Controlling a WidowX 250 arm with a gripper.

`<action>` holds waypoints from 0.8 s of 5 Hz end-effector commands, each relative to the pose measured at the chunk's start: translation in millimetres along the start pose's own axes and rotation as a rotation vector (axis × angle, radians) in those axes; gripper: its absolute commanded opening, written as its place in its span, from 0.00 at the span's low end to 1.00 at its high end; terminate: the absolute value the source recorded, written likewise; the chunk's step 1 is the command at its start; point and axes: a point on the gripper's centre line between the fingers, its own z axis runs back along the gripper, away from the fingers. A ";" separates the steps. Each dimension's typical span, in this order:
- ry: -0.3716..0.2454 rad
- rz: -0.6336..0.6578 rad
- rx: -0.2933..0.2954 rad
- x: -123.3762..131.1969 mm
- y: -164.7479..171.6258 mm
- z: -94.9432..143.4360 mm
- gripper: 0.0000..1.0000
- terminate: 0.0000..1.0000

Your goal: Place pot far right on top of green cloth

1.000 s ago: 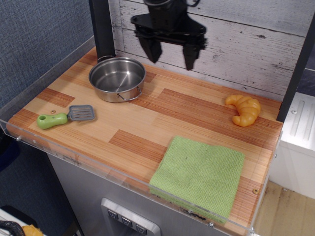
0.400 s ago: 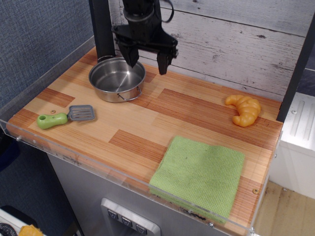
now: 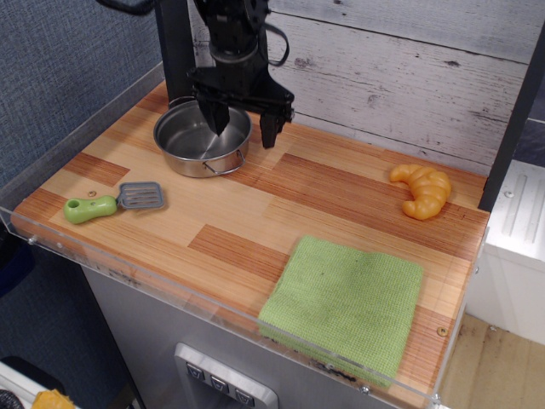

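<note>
The shiny steel pot [image 3: 194, 142] stands upright on the wooden table at the back left, a wire loop handle facing front right. My gripper [image 3: 243, 127] is open and empty, hanging just above the pot's right rim, with one finger over the pot's inside and the other finger outside it on the right. The light green cloth [image 3: 345, 304] lies flat at the front right of the table, far from the pot and gripper.
A green-handled grey spatula [image 3: 113, 202] lies at the front left. An orange croissant [image 3: 421, 190] sits at the back right. A black post [image 3: 176, 47] rises behind the pot. A clear plastic lip [image 3: 128, 277] edges the table's front and left.
My open gripper has moved left and down from above the table's back middle to just over the pot's right rim. The pot, cloth, spatula and croissant have not moved.
</note>
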 end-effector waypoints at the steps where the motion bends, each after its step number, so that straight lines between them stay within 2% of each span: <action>1: -0.024 -0.006 0.037 1.5 6.3 5.3 0.00 0.00; 3: -0.023 -0.002 0.023 -4.8 -0.2 7.8 0.00 0.00; 4: -0.026 0.023 -0.003 -5.3 -1.5 14.2 0.00 0.00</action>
